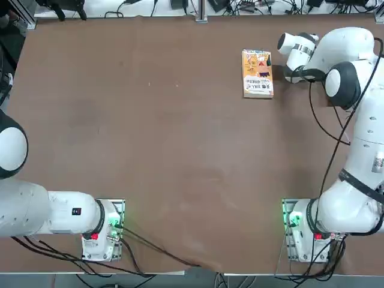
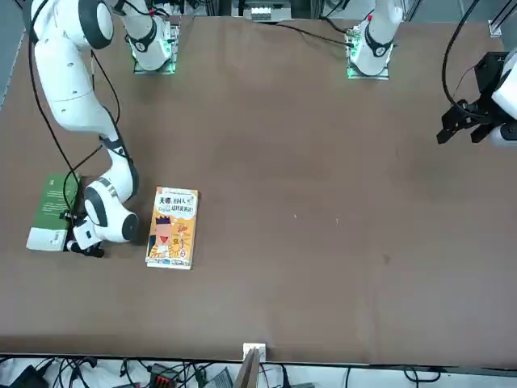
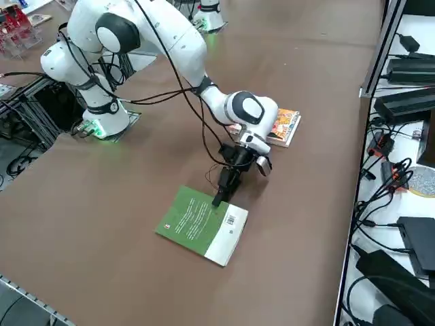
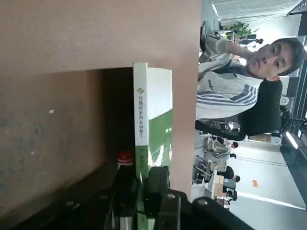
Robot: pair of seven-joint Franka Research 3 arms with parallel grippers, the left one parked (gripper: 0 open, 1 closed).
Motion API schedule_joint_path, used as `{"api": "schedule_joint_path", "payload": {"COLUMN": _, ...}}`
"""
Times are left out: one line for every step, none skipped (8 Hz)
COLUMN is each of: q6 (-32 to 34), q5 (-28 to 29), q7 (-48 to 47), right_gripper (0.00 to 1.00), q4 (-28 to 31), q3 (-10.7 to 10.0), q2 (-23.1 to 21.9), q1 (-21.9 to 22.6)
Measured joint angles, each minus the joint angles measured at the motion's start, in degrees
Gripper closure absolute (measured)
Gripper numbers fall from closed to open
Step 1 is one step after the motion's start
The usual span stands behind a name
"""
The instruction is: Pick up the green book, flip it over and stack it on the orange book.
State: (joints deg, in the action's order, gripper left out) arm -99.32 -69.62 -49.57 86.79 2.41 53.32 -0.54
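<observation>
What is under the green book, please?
Tabletop shows around the green book, and the right gripper is shut on its edge. Whatever lies directly beneath the book cannot be seen; its cover hides that.

Robotics lab, shared room. Two white robot arms, left (image 1: 60, 213) and right (image 1: 360, 120), were mounted on one big brown desk (image 1: 180, 150), bases at 8 and 4 o'clock in the top view. Right side view: black electronics boxes (image 3: 406, 106) and tangled cables (image 3: 380, 193) lined the 3 o'clock side. Wrist view: a person (image 4: 223, 81) sat nearby, more seated people (image 4: 231, 178) and ceiling strip lights (image 4: 291, 139) behind.
</observation>
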Motion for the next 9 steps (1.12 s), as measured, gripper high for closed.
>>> {"api": "schedule_joint_path", "payload": {"q6": 0.9, "q5": 0.0, "q7": 0.8, "right_gripper": 0.89, "q4": -0.4, "q3": 0.0, "q2": -0.1, "q1": 0.0}}
{"api": "schedule_joint_path", "payload": {"q6": 2.6, "q5": 0.0, "q7": 2.8, "right_gripper": 0.89, "q4": -0.8, "q3": 0.0, "q2": -0.8, "q1": 0.0}}
{"api": "schedule_joint_path", "payload": {"q6": 4.1, "q5": 0.0, "q7": 5.6, "right_gripper": 0.89, "q4": -0.9, "q3": -0.1, "q2": -2.5, "q1": -0.2}}
{"api": "schedule_joint_path", "payload": {"q6": 5.0, "q5": 0.0, "q7": 9.2, "right_gripper": 0.89, "q4": -0.4, "q3": -0.1, "q2": -5.2, "q1": -0.6}}
{"api": "schedule_joint_path", "payload": {"q6": 5.2, "q5": 0.2, "q7": 13.5, "right_gripper": 0.89, "q4": 0.7, "q3": -0.1, "q2": -8.8, "q1": -1.3}}
{"api": "schedule_joint_path", "payload": {"q6": 5.2, "q5": 2.2, "q7": 18.5, "right_gripper": 0.89, "q4": 1.7, "q3": -0.1, "q2": -12.8, "q1": -1.8}}
{"api": "schedule_joint_path", "payload": {"q6": 5.2, "q5": 6.4, "q7": 24.6, "right_gripper": 0.89, "q4": 2.1, "q3": 0.1, "q2": -16.9, "q1": -1.8}}
{"api": "schedule_joint_path", "payload": {"q6": 5.2, "q5": 12.0, "q7": 31.5, "right_gripper": 0.89, "q4": 1.6, "q3": 1.0, "q2": -21.2, "q1": -1.6}}
{"api": "schedule_joint_path", "payload": {"q6": 7.3, "q5": 18.6, "q7": 37.5, "right_gripper": 0.89, "q4": -0.9, "q3": 2.5, "q2": -25.2, "q1": -0.9}}
